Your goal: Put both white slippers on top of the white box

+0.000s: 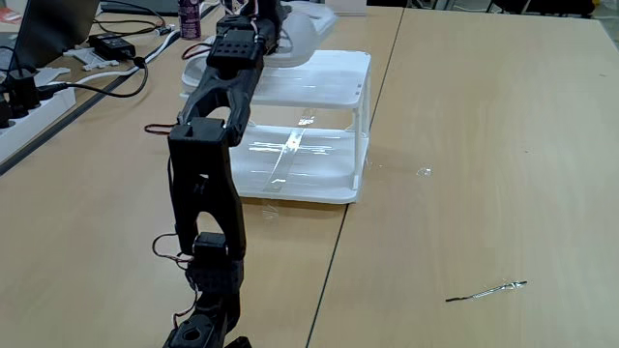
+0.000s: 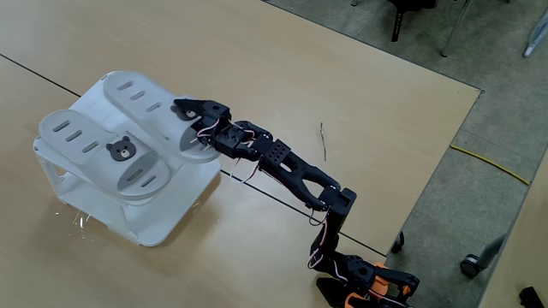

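One white slipper lies on top of the white box [image 2: 150,224]; my gripper holds the other above it. The nearer slipper [image 2: 86,141] shows its bear-face badge and oval slots. My gripper [image 2: 184,126] is at the strap of the other slipper [image 2: 141,96], with its black upper finger [image 2: 195,109] over the strap; the strap sits between the jaws. In a fixed view from behind the arm, the gripper [image 1: 259,14] reaches over the far edge of the box [image 1: 329,72], with a slipper [image 1: 302,31] beside it. The lower finger is hidden.
Cables, a power strip [image 1: 29,97], a black adapter [image 1: 111,45] and a bottle [image 1: 190,17] crowd the table's left side. A thin wire [image 1: 488,289] lies on open table to the right. The table edge [image 2: 445,154] drops to the floor.
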`<state>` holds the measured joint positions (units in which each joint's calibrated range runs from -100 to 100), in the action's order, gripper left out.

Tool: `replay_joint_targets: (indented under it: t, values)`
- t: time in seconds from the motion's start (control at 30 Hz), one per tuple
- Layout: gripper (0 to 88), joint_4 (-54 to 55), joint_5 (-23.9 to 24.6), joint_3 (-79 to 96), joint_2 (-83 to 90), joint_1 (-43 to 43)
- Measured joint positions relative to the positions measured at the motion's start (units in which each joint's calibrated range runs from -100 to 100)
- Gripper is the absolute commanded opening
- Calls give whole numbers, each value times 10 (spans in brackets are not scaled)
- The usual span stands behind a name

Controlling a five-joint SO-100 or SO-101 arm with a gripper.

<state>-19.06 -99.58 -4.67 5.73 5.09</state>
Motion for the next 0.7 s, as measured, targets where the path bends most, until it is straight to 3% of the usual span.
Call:
replay_joint_targets:
  t: [0.27, 0.7]
  values:
    - [8, 0, 0, -46, -72, 4]
    - [7, 0, 0, -336, -322, -17]
